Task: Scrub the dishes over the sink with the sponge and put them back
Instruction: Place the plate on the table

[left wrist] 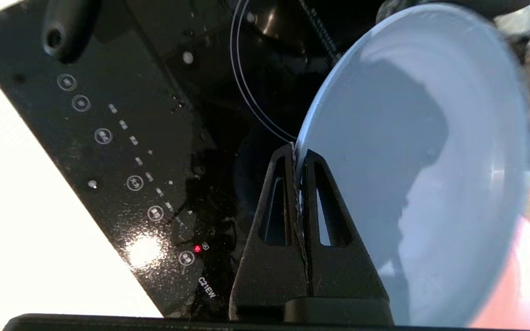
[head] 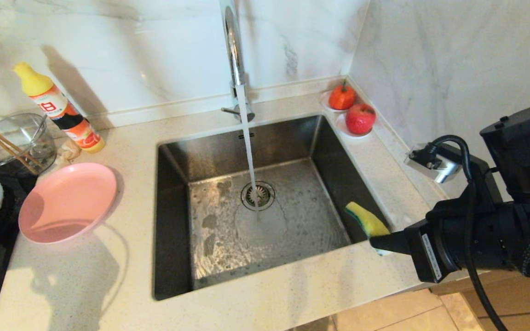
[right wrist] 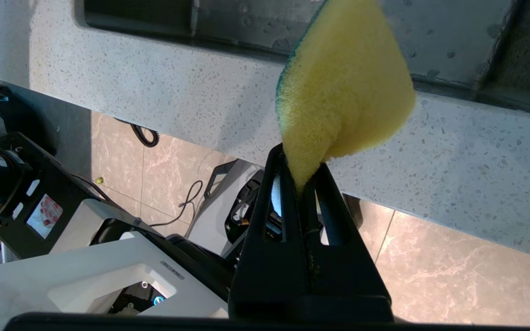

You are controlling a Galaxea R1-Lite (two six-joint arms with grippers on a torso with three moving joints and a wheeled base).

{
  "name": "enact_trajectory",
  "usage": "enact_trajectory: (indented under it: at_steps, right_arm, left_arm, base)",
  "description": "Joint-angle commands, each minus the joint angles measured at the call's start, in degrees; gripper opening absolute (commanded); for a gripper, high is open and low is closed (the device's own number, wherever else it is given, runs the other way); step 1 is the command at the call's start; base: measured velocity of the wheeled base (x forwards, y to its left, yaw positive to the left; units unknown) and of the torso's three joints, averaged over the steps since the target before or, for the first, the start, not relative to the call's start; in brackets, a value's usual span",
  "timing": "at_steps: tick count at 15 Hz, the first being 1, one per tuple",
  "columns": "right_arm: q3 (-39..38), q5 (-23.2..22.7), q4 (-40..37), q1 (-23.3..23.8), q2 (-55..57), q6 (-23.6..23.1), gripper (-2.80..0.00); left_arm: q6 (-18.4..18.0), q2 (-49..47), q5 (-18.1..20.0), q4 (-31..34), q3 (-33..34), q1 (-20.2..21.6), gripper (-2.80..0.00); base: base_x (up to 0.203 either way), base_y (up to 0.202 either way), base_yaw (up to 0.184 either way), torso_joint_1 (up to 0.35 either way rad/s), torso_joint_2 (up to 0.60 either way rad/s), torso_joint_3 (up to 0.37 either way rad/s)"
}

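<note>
Holding now: each gripper has one thing pinched; the lines below run from the near edge of the counter to the back wall.
Right gripper [right wrist: 302, 172]: at the near right corner of the sink, fingers clenched on one end of the sponge.
Sponge [right wrist: 345, 87]: yellow with a green face, bent where it is pinched, its free end over the sink's near right rim.
Left gripper [left wrist: 298, 158]: over the black cooktop [left wrist: 164, 151] left of the sink, fingers clamped on the rim of the blue plate; the gripper itself is outside the head view.
Blue plate [left wrist: 423, 151]: held edge-on in the left gripper above the cooktop, only a slice showing at the left edge of the head view.
Counter [head: 108, 276]: pale speckled stone around the sink.
Pink plate [head: 68, 201]: flat on the counter, left of the sink, just beside the cooktop.
Sink [head: 173, 220]: steel basin, wet floor, round drain in the middle.
Water [head: 248, 156]: running from the faucet [head: 233, 50] onto the drain.
Glass bowl [head: 14, 142]: behind the pink plate, sticks inside.
Soap bottle [head: 60, 110]: yellow cap, standing in front of the back wall.
Fruit [head: 360, 118]: two red pieces on small white saucers in the far right corner.
</note>
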State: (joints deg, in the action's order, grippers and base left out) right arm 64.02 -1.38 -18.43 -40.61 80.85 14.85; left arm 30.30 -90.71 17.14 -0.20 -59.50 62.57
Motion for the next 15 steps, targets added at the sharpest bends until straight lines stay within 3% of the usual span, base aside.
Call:
enact_trajectory:
  at_steps: [1, 6, 12, 15]
  right_arm:
    - [-0.13, -0.03, 0.06, 0.18, -0.16, 0.09, -2.8]
    - [-0.37, -1.29, 0.24, 0.36, -0.73, 0.09, -2.8]
    - [0.4, -1.61, 0.41, 0.36, 0.28, 0.09, -2.8]
    - [0.49, -1.61, 0.41, 0.55, 0.73, 0.18, -2.8]
  left_arm:
    - [0.24, 4.36, 0.35, 0.82, -0.06, 0.82, -2.8]
    - [-0.21, 12.7, 0.53, 9.06, -0.18, 1.88, -2.8]
    - [-4.67, 7.27, 0.27, 9.86, 1.91, 8.24, -2.8]
    - [-6.76, 4.12, 0.45, 9.6, 5.47, 8.97, -2.8]
  base:
    - [0.0, 0.0, 0.0, 0.0, 0.0, 0.0]
    - [0.0, 0.0, 0.0, 0.0, 0.0, 0.0]
    - [0.0, 0.0, 0.0, 0.0, 0.0, 0.0]
    - [0.0, 0.0, 0.0, 0.0, 0.0, 0.0]
